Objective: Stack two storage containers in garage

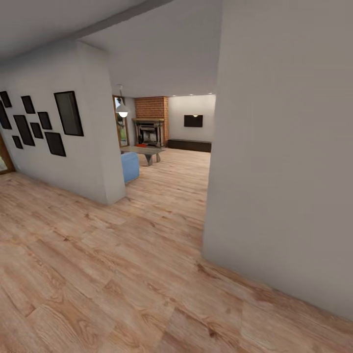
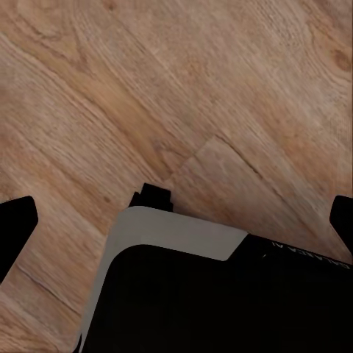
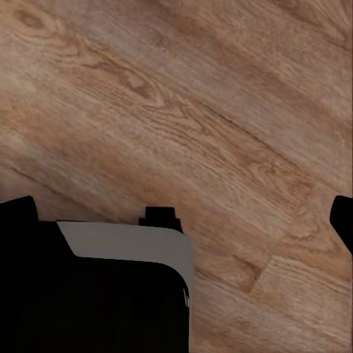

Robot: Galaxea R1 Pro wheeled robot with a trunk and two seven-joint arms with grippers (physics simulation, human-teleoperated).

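Through the opening ahead lies the living room (image 1: pixel 171 162), with a brick chimney (image 1: pixel 152 107), a dark fireplace (image 1: pixel 148 132), a black TV (image 1: pixel 193 120) and a low dark bench (image 1: pixel 189 145). A small orange-red shape (image 1: pixel 141 145) sits on the floor by the fireplace; it may be one of the storage containers, but it is too small to tell. My left gripper (image 2: pixel 179 224) and right gripper (image 3: pixel 180 215) hang open over light wood planks, with nothing between their fingers. The garage and its floor are out of view.
A white wall corner (image 1: pixel 211 245) juts in close on the right. On the left, a wall stub (image 1: pixel 105 147) carries several black picture frames. Past it stand a blue seat (image 1: pixel 130 166) and a grey coffee table (image 1: pixel 147 153). My own dark base (image 2: pixel 220 294) shows under both wrists.
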